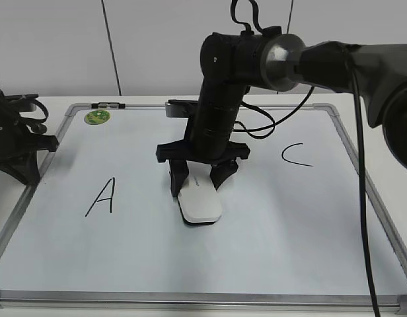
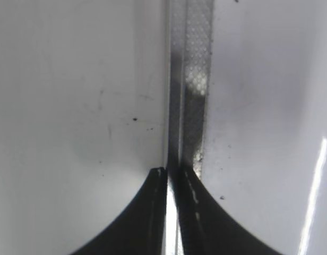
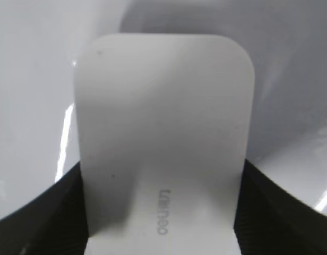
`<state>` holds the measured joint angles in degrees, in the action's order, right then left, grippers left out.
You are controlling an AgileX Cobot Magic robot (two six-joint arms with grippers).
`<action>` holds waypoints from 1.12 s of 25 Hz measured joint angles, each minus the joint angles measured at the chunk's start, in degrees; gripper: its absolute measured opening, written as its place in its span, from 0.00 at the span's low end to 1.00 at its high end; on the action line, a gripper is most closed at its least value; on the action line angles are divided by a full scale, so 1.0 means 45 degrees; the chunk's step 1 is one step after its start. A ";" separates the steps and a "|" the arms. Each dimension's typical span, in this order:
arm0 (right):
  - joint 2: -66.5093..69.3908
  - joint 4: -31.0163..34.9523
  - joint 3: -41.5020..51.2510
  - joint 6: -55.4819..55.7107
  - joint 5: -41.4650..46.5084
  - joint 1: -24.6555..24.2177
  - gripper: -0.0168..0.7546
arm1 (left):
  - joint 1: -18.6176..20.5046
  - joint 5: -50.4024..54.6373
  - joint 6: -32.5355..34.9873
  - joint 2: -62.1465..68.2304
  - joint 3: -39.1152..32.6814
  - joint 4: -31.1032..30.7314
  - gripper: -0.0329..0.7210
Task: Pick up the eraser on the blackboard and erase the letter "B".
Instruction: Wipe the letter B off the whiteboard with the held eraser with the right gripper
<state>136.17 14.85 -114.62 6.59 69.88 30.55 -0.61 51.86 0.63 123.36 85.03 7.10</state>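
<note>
Two fingers of the right gripper (image 1: 198, 179) are clamped on the eraser's (image 1: 199, 203) long sides near its back end, pad flat on the board (image 1: 309, 218) between the A (image 1: 102, 196) and C (image 1: 295, 155). No B visible, probably under it. Looks like a light, stiff plastic shell, kinda slick, so side grip makes sense. Left gripper (image 2: 172, 178) sits pressed together, empty, over the board's frame (image 2: 191, 79).

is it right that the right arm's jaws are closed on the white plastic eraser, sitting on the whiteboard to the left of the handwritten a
Not quite. The right gripper does clamp the white rounded plastic eraser on the silver-framed whiteboard, but the exterior view shows it to the right of the black handwritten A, between that and the black C.
</note>
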 joint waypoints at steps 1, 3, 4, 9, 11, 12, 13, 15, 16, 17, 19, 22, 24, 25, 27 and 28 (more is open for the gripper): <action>0.0000 -0.0053 0.0000 0.0000 0.0000 0.0000 0.69 | 0.0000 0.0000 0.0000 0.0000 0.0000 0.0022 0.13; 0.0000 -0.0232 0.0000 0.0018 0.0000 0.0000 0.69 | 0.0000 0.0000 0.0000 0.0000 0.0000 0.0022 0.13; 0.0000 -0.0323 0.0000 0.0018 0.0022 0.0000 0.69 | 0.0000 0.0000 0.0000 0.0000 0.0000 0.0022 0.13; -0.0023 -0.0605 0.0000 0.0047 0.0038 0.0000 0.69 | 0.0000 0.0000 0.0000 0.0000 0.0000 0.0022 0.13; -0.0023 -0.0816 0.0000 0.0047 0.0038 0.0000 0.69 | 0.0000 0.0000 0.0000 0.0000 0.0000 0.0022 0.13; -0.0023 -0.0902 0.0000 0.0047 0.0038 0.0000 0.69 | 0.0000 0.0000 0.0000 0.0000 0.0000 0.0027 0.13; -0.0023 -0.1004 0.0000 0.0047 0.0050 0.0000 0.69 | 0.0000 0.0000 0.0000 0.0000 0.0000 0.0050 0.13; -0.0049 -0.1159 0.0000 0.0047 0.0069 -0.0028 0.69 | 0.0000 0.0000 0.0000 0.0000 0.0000 0.0049 0.13; -0.0049 -0.1274 0.0000 0.0047 0.0069 -0.0054 0.69 | 0.0000 0.0000 0.0000 0.0000 0.0000 0.0049 0.13; -0.0049 -0.1404 0.0000 0.0053 0.0069 -0.0082 0.69 | 0.0000 0.0000 0.0000 0.0000 0.0000 0.0049 0.14; -0.0076 -0.1713 0.0000 0.0077 0.0069 -0.0155 0.69 | 0.0000 0.0000 0.0000 0.0000 0.0000 0.0049 0.14; -0.0100 -0.2423 0.0000 0.0077 0.0111 -0.0204 0.69 | 0.0000 0.0000 0.0000 0.0000 0.0000 0.0072 0.14; -0.0100 -0.2762 0.0000 -0.0015 0.0166 -0.0204 0.69 | 0.0000 0.0000 0.0000 0.0000 0.0000 0.0076 0.14; -0.0100 -0.2785 0.0000 -0.0072 0.0166 -0.0204 0.69 | 0.0000 0.0000 0.0000 0.0000 0.0000 0.0076 0.14; -0.0100 -0.2831 0.0000 -0.0280 0.0175 -0.0204 0.69 | 0.0000 0.0000 0.0000 0.0000 0.0000 0.0076 0.14; -0.0100 -0.2854 0.0000 -0.0404 0.0196 -0.0204 0.69 | 0.0000 0.0000 0.0000 0.0000 0.0000 0.0082 0.14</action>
<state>135.72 2.00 -114.62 4.77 70.77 29.63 -0.61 51.86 0.63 123.36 85.03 7.47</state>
